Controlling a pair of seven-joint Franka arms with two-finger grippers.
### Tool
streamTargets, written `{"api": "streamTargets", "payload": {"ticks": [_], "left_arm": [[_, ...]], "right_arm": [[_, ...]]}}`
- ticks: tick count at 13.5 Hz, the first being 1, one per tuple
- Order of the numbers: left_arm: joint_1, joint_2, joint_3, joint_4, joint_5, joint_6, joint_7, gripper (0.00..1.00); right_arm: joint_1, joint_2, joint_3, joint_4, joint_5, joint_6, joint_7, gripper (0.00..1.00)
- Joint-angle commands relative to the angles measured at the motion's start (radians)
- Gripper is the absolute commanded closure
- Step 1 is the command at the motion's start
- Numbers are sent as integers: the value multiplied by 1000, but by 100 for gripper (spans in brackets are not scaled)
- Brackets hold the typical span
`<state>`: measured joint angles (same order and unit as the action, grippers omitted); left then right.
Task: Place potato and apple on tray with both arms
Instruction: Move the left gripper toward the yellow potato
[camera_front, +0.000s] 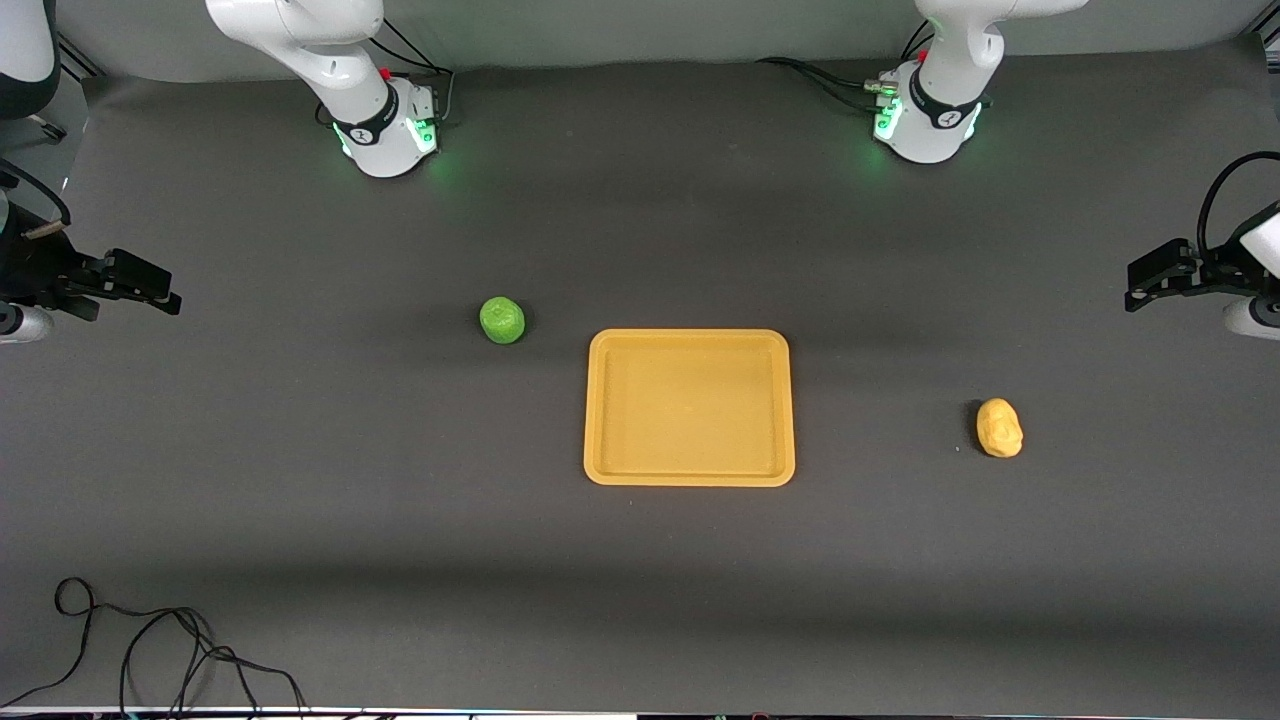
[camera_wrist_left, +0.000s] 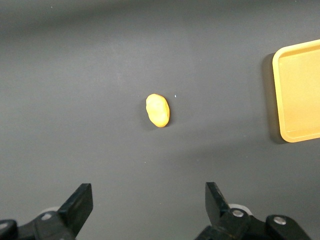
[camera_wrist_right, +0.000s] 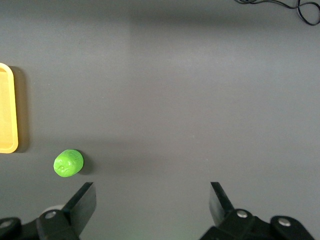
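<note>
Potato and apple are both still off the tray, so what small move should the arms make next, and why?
Probably lower each open gripper over its nearer item: left gripper to the potato, right gripper to the apple. Tray holds nothing.

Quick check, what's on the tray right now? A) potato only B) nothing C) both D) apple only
B: the tray holds nothing; the apple sits on the table toward the right arm's end, the potato toward the left arm's end, both apart from the rim.
</note>
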<state>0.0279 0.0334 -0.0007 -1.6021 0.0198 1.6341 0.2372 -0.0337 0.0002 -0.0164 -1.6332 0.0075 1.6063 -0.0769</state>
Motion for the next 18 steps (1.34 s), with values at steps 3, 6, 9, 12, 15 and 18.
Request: {"api": "streamTargets", "payload": {"ticks": [3, 6, 9, 12, 15, 18], "left_arm": [[3, -10, 5, -15, -1, 6, 7, 0], [0, -10, 4, -9, -1, 6, 2, 0], [-2, -9, 4, -9, -3, 4, 5, 0], [0, -9, 2, -13, -11, 3, -2, 0], [4, 0, 5, -13, -35, -2, -2, 1], [21, 45, 4, -28, -46, 3, -15, 1]], "right_arm": [[15, -3, -11, 12, -18, -11, -14, 0], [14, 0, -11, 12, -12, -11, -3, 0], [15, 29, -13, 44, -11, -11, -3, 0], [14, 40, -11, 61, -11, -11, -3, 0], [14, 41, -11, 67, -11, -11, -3, 0], [12, 41, -13, 67, -9, -11, -3, 0]]}}
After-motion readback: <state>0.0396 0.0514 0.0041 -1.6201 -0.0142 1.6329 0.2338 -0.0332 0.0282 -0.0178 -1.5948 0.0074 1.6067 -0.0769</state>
